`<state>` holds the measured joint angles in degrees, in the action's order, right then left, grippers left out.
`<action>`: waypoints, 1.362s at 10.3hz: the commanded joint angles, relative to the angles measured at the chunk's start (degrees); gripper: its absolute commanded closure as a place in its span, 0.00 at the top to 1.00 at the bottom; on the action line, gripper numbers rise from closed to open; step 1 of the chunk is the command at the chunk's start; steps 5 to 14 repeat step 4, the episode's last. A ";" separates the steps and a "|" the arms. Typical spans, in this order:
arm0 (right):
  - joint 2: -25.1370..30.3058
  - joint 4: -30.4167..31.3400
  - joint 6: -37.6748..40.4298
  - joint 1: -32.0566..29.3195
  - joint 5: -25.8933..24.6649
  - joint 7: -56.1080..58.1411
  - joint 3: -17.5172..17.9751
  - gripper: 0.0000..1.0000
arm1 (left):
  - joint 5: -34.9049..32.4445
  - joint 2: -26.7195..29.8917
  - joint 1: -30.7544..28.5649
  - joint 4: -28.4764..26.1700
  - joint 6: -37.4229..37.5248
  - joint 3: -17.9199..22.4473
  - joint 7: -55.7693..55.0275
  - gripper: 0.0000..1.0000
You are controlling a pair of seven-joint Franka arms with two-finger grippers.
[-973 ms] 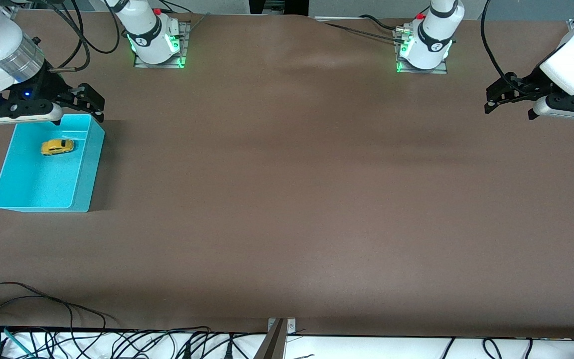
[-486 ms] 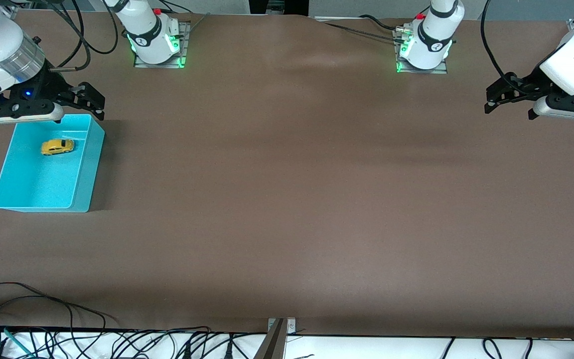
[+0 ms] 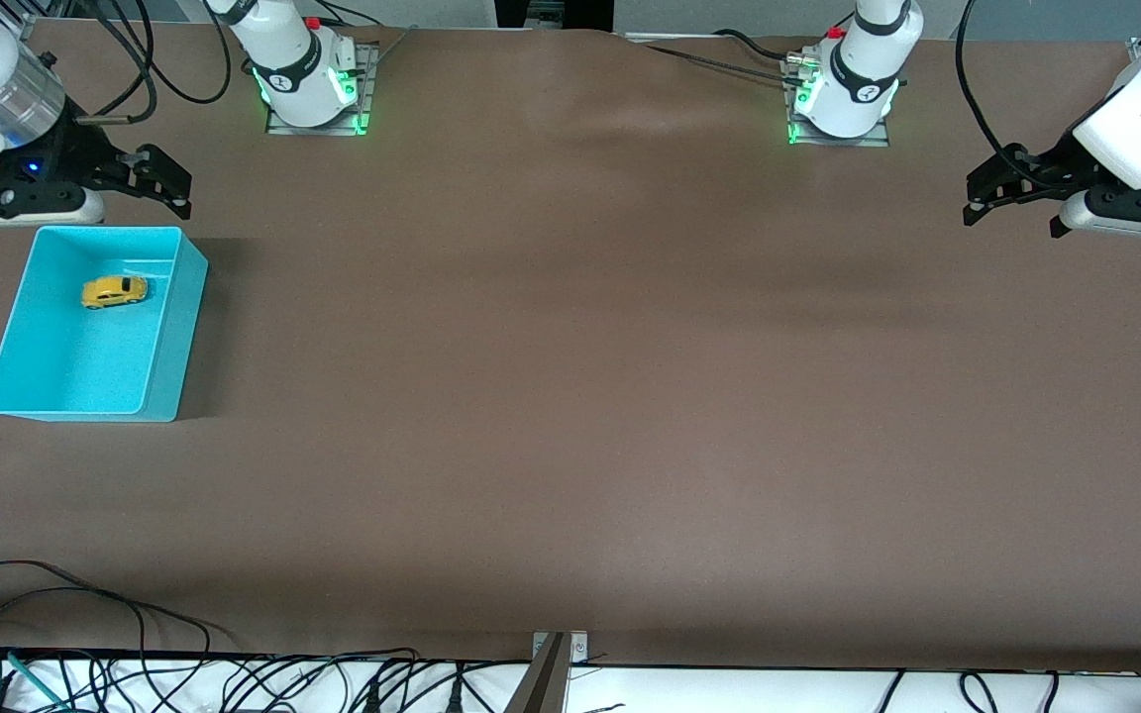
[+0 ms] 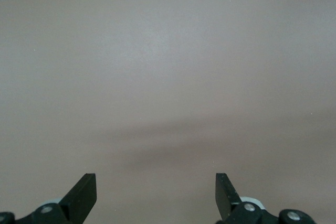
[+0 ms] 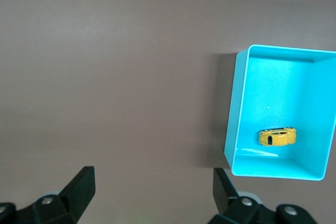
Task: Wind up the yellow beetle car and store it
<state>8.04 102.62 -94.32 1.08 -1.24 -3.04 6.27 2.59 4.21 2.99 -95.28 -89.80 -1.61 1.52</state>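
Observation:
The yellow beetle car [image 3: 115, 291] rests inside the turquoise bin [image 3: 177, 337], on the bin floor at the end nearer the robots' bases. The right wrist view shows the car [image 5: 277, 137] on its wheels near one wall of the bin [image 5: 234, 114]. My right gripper [image 3: 166, 183] hangs open and empty over bare table, just off the bin's rim on the bases' side. In its own view the right gripper [image 5: 154, 187] has only table between its fingers. My left gripper [image 3: 977, 198] waits open at the left arm's end of the table, and the left gripper [image 4: 156, 192] holds nothing.
The brown table [image 3: 570, 396] stretches between the bin and the left arm. Two arm bases [image 3: 313, 84] [image 3: 843, 94] stand along the table's edge farthest from the front camera. Loose cables [image 3: 85, 614] lie at the edge nearest to it.
My right gripper has drawn back from over the bin's rim toward the bases' edge of the table, still open. The car, the bin and the left arm have not moved.

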 commanded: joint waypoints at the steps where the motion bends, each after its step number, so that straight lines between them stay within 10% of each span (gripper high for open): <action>1: 0.48 -1.72 2.13 -0.11 0.09 -0.21 0.06 1.00 | -0.74 -0.52 -0.09 1.59 1.21 -0.15 -0.20 1.00; 14: 0.31 -1.81 2.04 -0.11 0.18 -0.21 0.06 1.00 | -0.74 -0.52 -0.09 1.59 1.21 -0.15 -0.20 1.00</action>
